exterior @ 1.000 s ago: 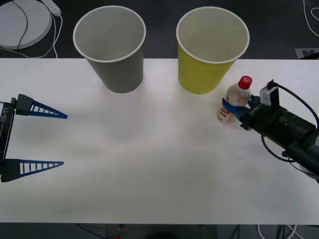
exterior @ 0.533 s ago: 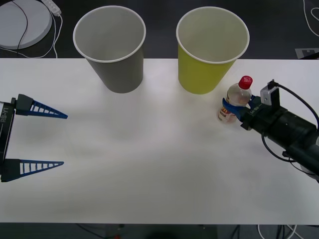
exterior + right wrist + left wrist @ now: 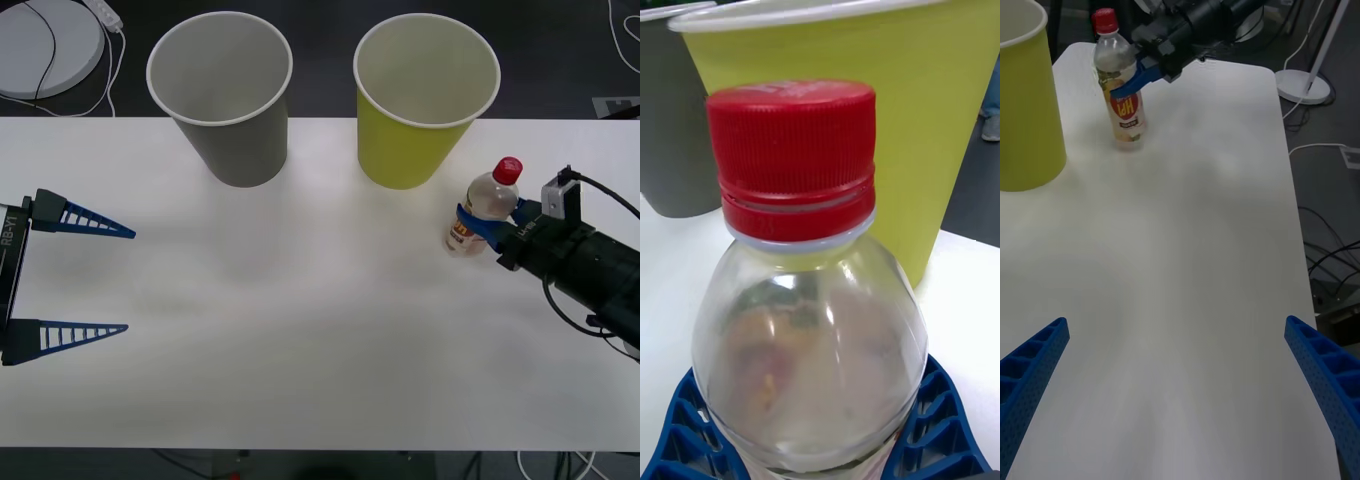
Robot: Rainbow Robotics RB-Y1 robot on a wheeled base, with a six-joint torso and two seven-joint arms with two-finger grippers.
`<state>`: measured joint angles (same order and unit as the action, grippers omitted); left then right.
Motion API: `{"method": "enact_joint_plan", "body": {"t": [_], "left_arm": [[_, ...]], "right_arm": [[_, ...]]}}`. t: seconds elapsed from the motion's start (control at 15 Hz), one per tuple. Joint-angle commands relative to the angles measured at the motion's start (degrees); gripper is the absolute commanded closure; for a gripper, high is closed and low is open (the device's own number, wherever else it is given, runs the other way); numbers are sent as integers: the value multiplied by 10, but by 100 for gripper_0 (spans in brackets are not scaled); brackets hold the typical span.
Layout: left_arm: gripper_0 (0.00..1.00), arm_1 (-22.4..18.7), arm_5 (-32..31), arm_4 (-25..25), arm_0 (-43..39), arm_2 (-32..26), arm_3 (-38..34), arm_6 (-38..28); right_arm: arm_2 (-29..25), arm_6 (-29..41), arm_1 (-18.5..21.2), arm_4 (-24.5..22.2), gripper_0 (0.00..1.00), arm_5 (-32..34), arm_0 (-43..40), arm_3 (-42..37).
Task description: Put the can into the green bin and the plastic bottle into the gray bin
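The plastic bottle (image 3: 487,200), clear with a red cap and an orange label, is upright just right of the green bin (image 3: 420,150). My right gripper (image 3: 482,224) is shut on its body, blue fingers (image 3: 944,431) wrapping both sides. The wrist view has the bottle (image 3: 805,337) up close, with the green bin (image 3: 940,112) and gray bin (image 3: 670,135) behind it. The gray bin (image 3: 235,140) stands at the back left of centre. My left gripper (image 3: 130,281) waits open at the table's left edge; its camera sees the bottle (image 3: 1129,112) held by the right gripper (image 3: 1139,75). The can is out of view.
Both bins stand open-topped along the far edge of the white table (image 3: 320,330). A white round disc with cables (image 3: 45,40) lies on the floor beyond the back left corner. The right arm's cable loops over the table's right side.
My right gripper has shifted the bottle a little to the right, away from the green bin's side. The left arm has not moved.
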<state>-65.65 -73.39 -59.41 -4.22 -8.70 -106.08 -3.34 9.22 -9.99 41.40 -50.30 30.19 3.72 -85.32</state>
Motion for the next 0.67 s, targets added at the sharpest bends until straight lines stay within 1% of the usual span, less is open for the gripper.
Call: {"method": "enact_joint_plan", "body": {"t": [0.07,0.33,0.67], "left_arm": [[0,0,0,0,0,0,0,0],[0,0,0,0,0,0,0,0],[0,0,0,0,0,0,0,0]], "right_arm": [[-10,5,18,7,100,2,-28,-37],[-20,11,35,20,100,12,-59,-79],[-54,28,54,23,100,24,-107,-127]]}}
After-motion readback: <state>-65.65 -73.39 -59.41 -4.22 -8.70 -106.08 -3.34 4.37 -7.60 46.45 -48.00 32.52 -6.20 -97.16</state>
